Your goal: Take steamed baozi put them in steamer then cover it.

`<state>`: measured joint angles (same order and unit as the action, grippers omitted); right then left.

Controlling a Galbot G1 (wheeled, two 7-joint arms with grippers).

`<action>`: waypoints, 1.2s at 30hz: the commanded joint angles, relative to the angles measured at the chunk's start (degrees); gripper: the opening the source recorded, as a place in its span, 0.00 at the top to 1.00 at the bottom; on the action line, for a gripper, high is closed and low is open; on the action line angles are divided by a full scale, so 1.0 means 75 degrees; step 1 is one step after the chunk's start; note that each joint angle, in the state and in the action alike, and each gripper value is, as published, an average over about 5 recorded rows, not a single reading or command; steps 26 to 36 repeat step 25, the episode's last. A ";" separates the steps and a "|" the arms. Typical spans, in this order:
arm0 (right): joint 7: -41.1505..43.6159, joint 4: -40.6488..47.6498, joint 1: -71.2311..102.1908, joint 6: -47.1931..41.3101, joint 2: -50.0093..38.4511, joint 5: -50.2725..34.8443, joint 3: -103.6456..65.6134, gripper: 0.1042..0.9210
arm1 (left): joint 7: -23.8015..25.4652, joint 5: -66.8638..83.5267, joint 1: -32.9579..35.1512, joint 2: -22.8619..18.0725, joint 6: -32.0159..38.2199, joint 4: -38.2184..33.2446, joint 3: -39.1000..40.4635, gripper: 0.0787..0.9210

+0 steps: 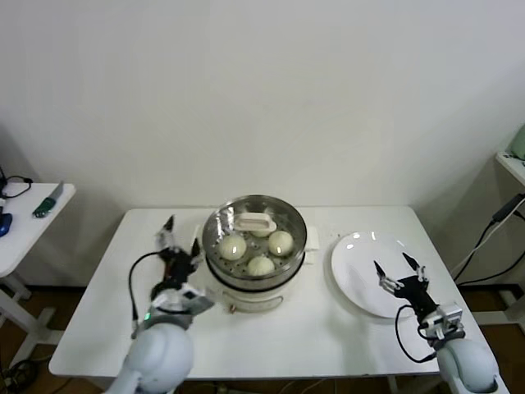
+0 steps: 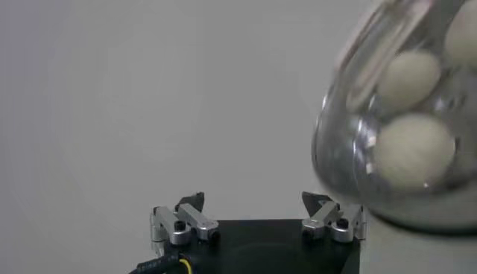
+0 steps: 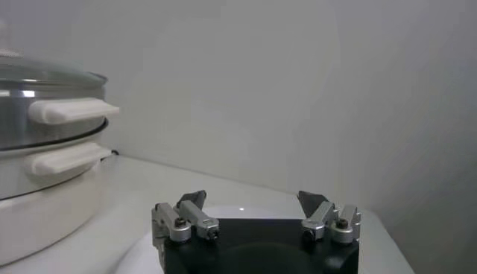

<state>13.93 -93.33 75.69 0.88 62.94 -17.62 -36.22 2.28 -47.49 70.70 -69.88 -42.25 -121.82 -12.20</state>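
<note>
The steel steamer (image 1: 215,246) sits on its white cooker base in the middle of the table. The glass cover (image 1: 289,222) with its white handle (image 1: 256,221) lies on top of it. Several cream-white baozi (image 1: 233,246) show through the glass. My left gripper (image 1: 183,243) is open and empty, just left of the steamer. In the left wrist view it (image 2: 255,201) points past the cover (image 2: 350,89), with baozi (image 2: 412,149) seen through it. My right gripper (image 1: 399,271) is open and empty over the white plate (image 1: 353,271). It also shows in the right wrist view (image 3: 253,199), with the steamer (image 3: 30,119) off to one side.
The white plate (image 3: 246,212) at the right of the table holds nothing. A small side table (image 1: 33,222) with small items stands at the far left. Cables (image 1: 488,238) hang at the far right.
</note>
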 commanded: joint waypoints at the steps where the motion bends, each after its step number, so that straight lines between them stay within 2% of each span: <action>1: 0.0077 -0.0151 0.0296 0.0192 0.0071 -0.0011 -0.0083 0.12 | -0.1403 0.6056 0.2375 -0.0879 0.5602 0.0169 -0.3715 0.12; 5: 0.0165 -0.0161 0.0410 0.0371 0.0109 -0.0033 -0.0120 0.12 | -0.1181 0.7052 0.2475 -0.1314 0.6081 0.0594 -0.4190 0.12; 12: 0.0259 -0.0142 0.0556 0.0645 0.0197 -0.0066 -0.0114 0.12 | -0.0991 0.7390 0.2485 -0.1594 0.6484 0.1277 -0.4151 0.12; 18: 0.0325 -0.0160 0.0647 0.0733 0.0284 -0.0054 -0.0106 0.12 | -0.0788 0.6742 0.2342 -0.1549 0.6591 0.1708 -0.4297 0.12; 36: 0.0323 -0.0142 0.0631 0.0840 0.0359 -0.0064 -0.0135 0.12 | -0.0674 0.6435 0.2389 -0.1562 0.6578 0.1708 -0.4255 0.12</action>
